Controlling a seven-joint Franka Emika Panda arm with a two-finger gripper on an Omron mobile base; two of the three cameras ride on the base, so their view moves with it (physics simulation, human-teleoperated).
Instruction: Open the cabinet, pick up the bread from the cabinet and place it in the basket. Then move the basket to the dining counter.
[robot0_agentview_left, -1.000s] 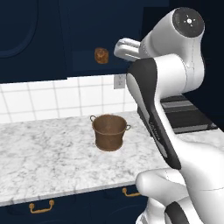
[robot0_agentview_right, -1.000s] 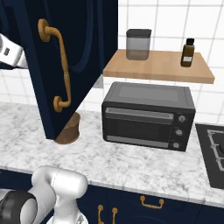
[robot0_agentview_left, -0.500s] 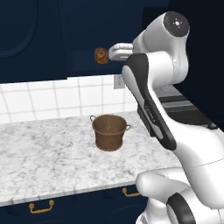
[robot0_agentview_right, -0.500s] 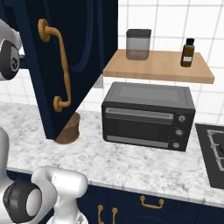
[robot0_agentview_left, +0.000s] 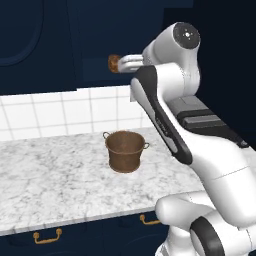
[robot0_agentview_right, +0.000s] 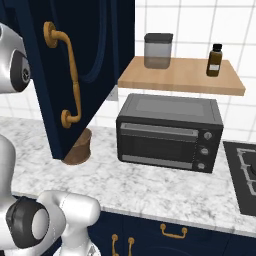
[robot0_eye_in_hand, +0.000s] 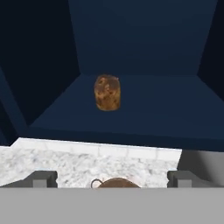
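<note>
The cabinet (robot0_eye_in_hand: 144, 39) stood open, its door (robot0_agentview_right: 75, 75) swung out over the worktop (robot0_agentview_left: 50, 185) with the brass handle (robot0_agentview_right: 67, 75) facing outward. The bread (robot0_eye_in_hand: 107, 92) sat alone on the cabinet floor, set back from the front edge, with free shelf on both sides. The gripper (robot0_eye_in_hand: 112, 178) was level with the opening, short of the shelf edge, jaws spread wide and empty. The basket (robot0_agentview_left: 125, 150) stood upright on the worktop below, near the tiled wall, surrounded by bare marble.
</note>
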